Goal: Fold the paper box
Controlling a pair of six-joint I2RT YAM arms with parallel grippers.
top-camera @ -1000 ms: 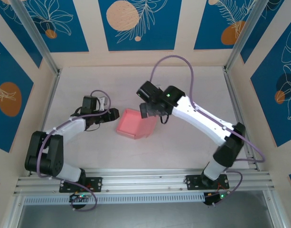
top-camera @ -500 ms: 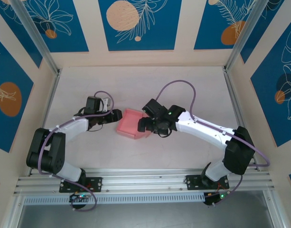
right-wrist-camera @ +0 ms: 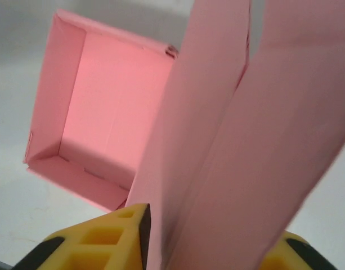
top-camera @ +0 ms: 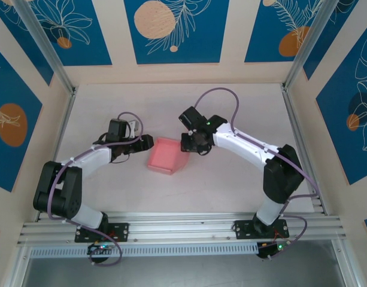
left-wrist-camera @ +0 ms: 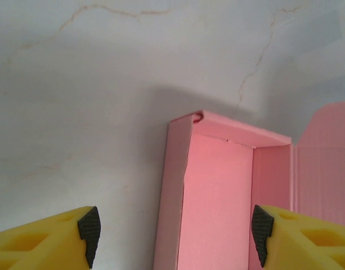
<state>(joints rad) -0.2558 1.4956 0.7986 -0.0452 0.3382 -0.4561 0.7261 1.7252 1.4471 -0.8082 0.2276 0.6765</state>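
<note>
The table (top-camera: 243, 107) is a pale, off-white surface, and the left wrist view shows it crossed by thin brownish cracks (left-wrist-camera: 256, 62). Beige walls (top-camera: 234, 36) close it in on three sides. They carry blue panels (top-camera: 171, 27) printed with orange discs and white leaf outlines. Slanted aluminium posts (top-camera: 45, 48) stand at the upper left and upper right of the top view, and a ribbed metal rail (top-camera: 183, 224) runs along the bottom, where both arms are bolted.

The paper box (top-camera: 165, 156) lies just left of the middle of the top view. It is a pink open tray with low walls standing on the table. A purple cable (top-camera: 216, 92) arches over the right arm above it.

The left gripper (top-camera: 144, 142) sits just beside the tray's left edge. In its wrist view its yellow fingers (left-wrist-camera: 48, 242) are spread wide in the lower corners. Nothing is between them, and the tray's narrow end lies ahead of the gap.

The right gripper (top-camera: 192, 143) is at the tray's upper right corner. In its wrist view the pink lid flap (right-wrist-camera: 262, 129) rises steeply between the fingers, filling the right half of the frame and hiding the table behind it. The fingers are still closing on that flap, and the open tray lies at the upper left.
</note>
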